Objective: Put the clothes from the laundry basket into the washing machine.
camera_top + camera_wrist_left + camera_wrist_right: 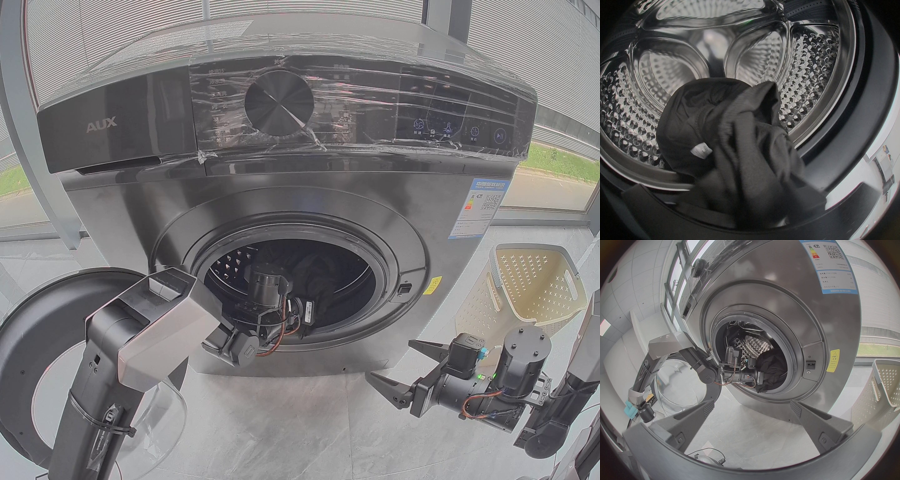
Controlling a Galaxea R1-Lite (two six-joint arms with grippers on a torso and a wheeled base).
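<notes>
Nearly done, I'd judge: basket [500, 262] (4 o'clock of the drum mouth) looks empty as far as shown. Dark garment [734, 150] is in the drum [662, 72] but spills over the lip at 6 o'clock and prob. needs pushing deeper. L gripper [303, 310] is at the mouth against the cloth; can't tell its jaws. R gripper [388, 359] is spread wide, empty, w/ free floor round it. Door [37, 337] hangs open at 8 o'clock.

On dark grey steel front-loading washing machine [350, 206]:
- Silver brand wordmark [101, 124]: drawer front, above-left of round drum opening [294, 230].
- Pale touch-key symbols [459, 130]: black control panel, above-right of opening.
- Blue-and-white energy label [480, 206], coloured bars and square code: right of opening; print too small to read.
- Yellow sticker [432, 285]: just right of opening.
- White tag [701, 150] on black garment [740, 150]: inside opening, illegible.
</notes>
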